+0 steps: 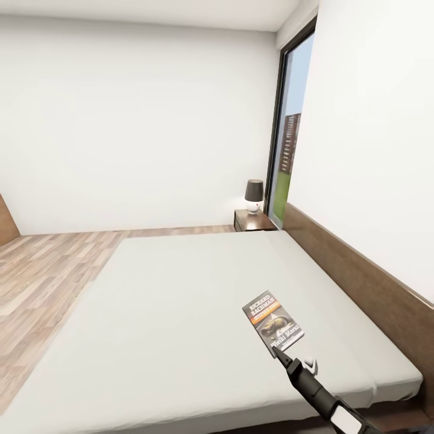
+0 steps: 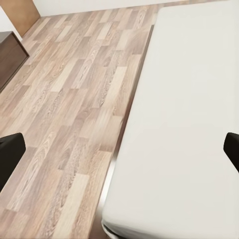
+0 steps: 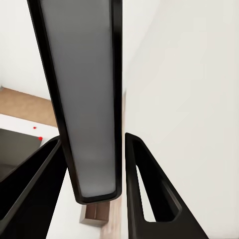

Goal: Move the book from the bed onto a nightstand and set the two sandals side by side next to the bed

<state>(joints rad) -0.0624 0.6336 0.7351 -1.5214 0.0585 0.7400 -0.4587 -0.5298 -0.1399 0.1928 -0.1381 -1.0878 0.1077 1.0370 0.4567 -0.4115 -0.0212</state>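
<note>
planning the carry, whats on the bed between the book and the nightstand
Nothing: in the head view only bare grey mattress lies between the book and the nightstand.

The right arm (image 1: 319,395) reaches up and forward from the lower right of the head view, black with a white panel near the wrist, and narrows to the right gripper (image 1: 281,354). Its jaws are closed on the near edge of the book (image 1: 273,320), held face up beyond the fingertips. In the right wrist view the book's edge (image 3: 82,99) runs between the two dark fingers (image 3: 149,194), one on each side of it. In the left wrist view the left gripper's (image 2: 119,154) fingertips (image 2: 9,149) stand far apart at opposite edges, with nothing between the jaws.
</note>
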